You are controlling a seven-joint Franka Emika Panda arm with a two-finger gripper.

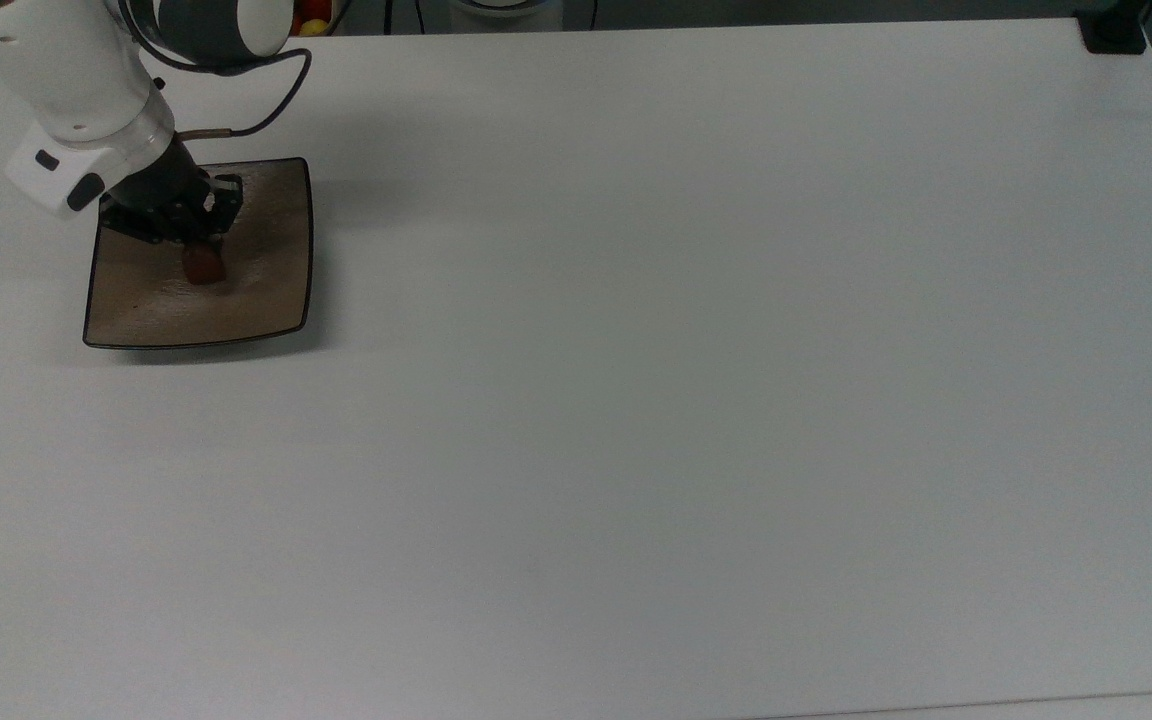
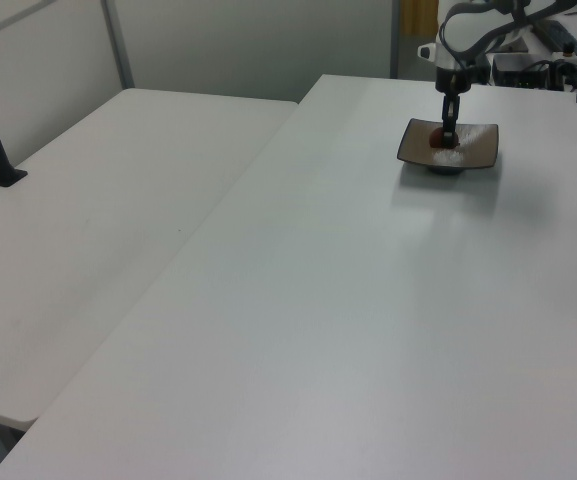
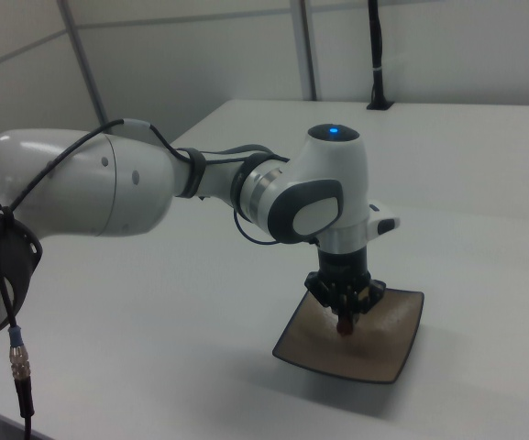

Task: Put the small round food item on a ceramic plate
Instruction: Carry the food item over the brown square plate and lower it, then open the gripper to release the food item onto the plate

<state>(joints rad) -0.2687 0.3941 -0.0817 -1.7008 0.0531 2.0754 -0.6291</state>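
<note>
The ceramic plate (image 1: 256,300) is a glossy square tan-brown dish with a dark rim, lying at the top view's left on the white table. The same plate (image 2: 478,150) appears far off in the left view and the plate (image 3: 397,353) appears low in the right view. The small round food item (image 1: 203,266), a dark reddish-brown lump, is over the plate's middle, close to its surface. My gripper (image 1: 198,250) is shut on the food item (image 3: 346,325) from above. In the left view the gripper (image 2: 445,138) hangs over the plate with the food item (image 2: 438,142) at its tip.
The white table (image 1: 686,350) stretches wide to the top view's right of the plate. A second white table (image 2: 98,230) adjoins it in the left view. Coloured fruit pieces (image 1: 312,18) sit at the top edge behind the arm. A black mount (image 1: 1114,30) stands at the far right corner.
</note>
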